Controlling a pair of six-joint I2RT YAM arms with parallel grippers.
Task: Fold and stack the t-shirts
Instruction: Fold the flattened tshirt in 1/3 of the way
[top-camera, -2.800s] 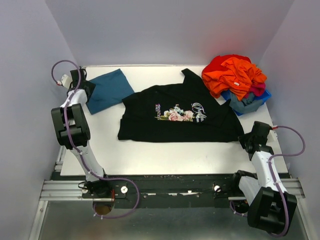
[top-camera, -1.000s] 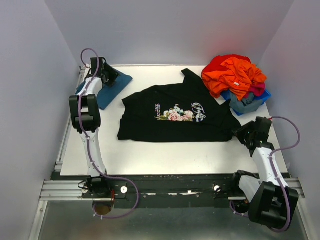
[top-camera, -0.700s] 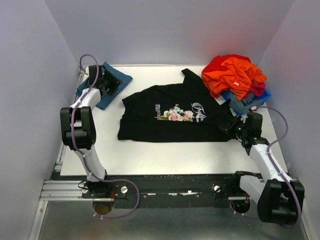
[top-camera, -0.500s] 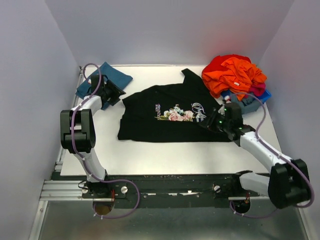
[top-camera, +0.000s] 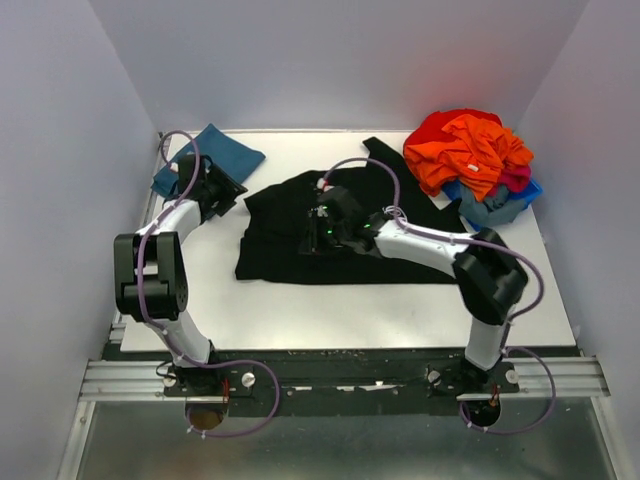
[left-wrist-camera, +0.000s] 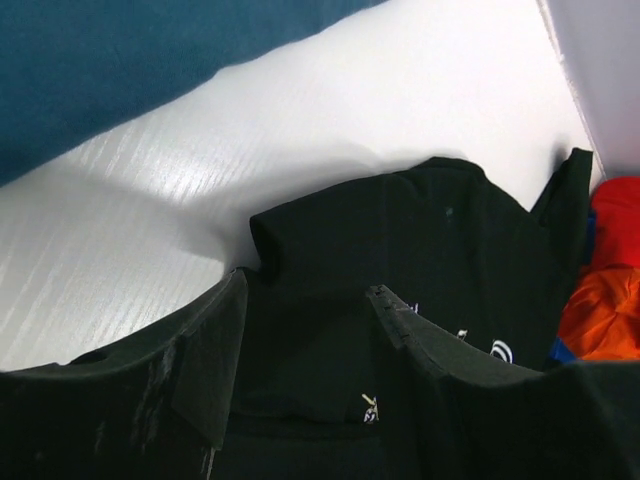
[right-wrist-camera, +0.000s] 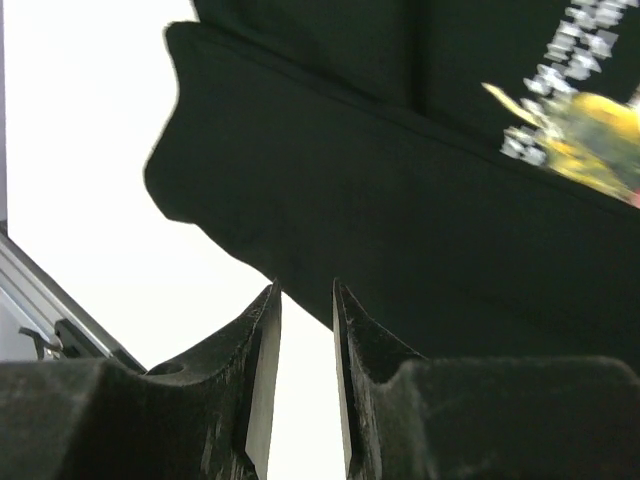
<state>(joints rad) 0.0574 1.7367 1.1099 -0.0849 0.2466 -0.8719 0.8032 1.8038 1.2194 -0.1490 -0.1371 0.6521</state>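
Observation:
The black t-shirt lies spread flat in the middle of the white table. My right arm reaches across it and mostly covers the chest print in the top view. My right gripper hovers over the shirt's left part, its jaws a narrow gap apart and empty. The right wrist view shows the shirt's hem corner and part of the floral print. The teal-blue shirt lies folded at the back left. My left gripper is open and empty between it and the black shirt's hem.
A heap of orange and red clothes sits on a blue bin at the back right. Grey walls close in the left, back and right sides. A metal rail runs along the near edge.
My right arm has swung from the table's right edge leftward across the black shirt. My left gripper has come off the teal shirt and moved towards the black shirt's hem.

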